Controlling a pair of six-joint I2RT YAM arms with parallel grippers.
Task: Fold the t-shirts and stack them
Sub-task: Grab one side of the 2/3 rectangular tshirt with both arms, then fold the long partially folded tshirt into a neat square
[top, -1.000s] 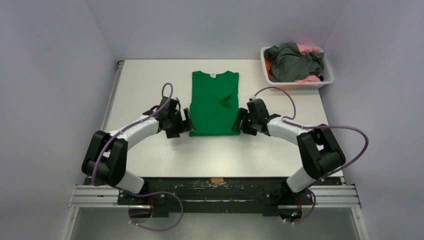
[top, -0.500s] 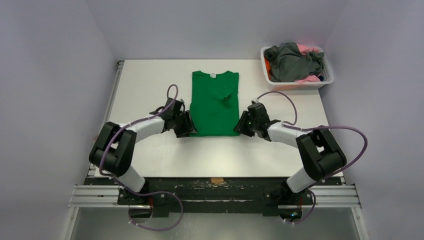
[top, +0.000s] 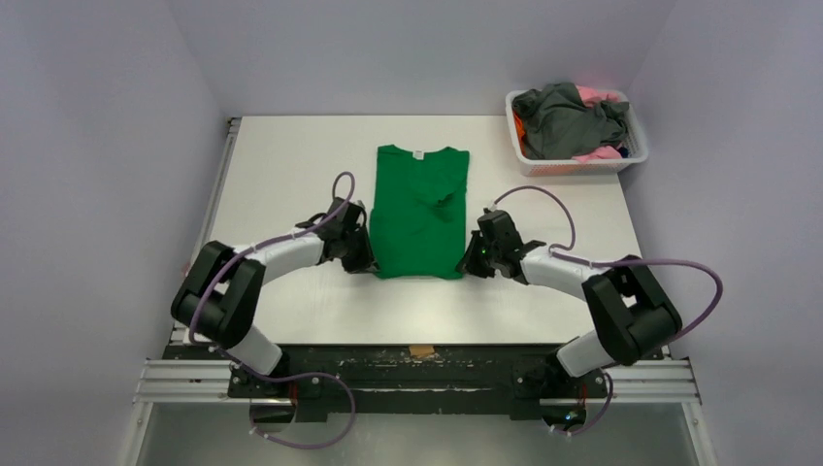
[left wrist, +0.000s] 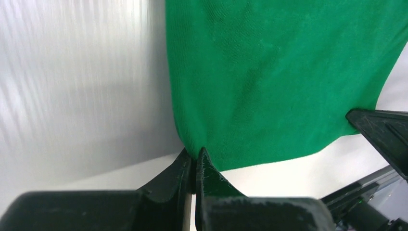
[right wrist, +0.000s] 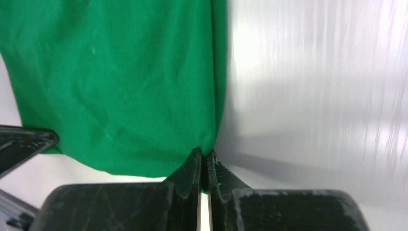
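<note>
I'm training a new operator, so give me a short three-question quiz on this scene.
1. True or false: the left gripper and the right gripper are each shut on a near corner of the green t-shirt.
2. The white basket sits at the table's: A) far right corner B) near left corner C) centre
3. Fill in: the green t-shirt's collar lies toward the table's ___ edge.
Key: 1 true; 2 A; 3 far.

Top cam: high at the near edge, looking down on the counter (top: 281,165). Wrist cams: close, low, facing each other across the green t-shirt (top: 419,209) hem.
</note>
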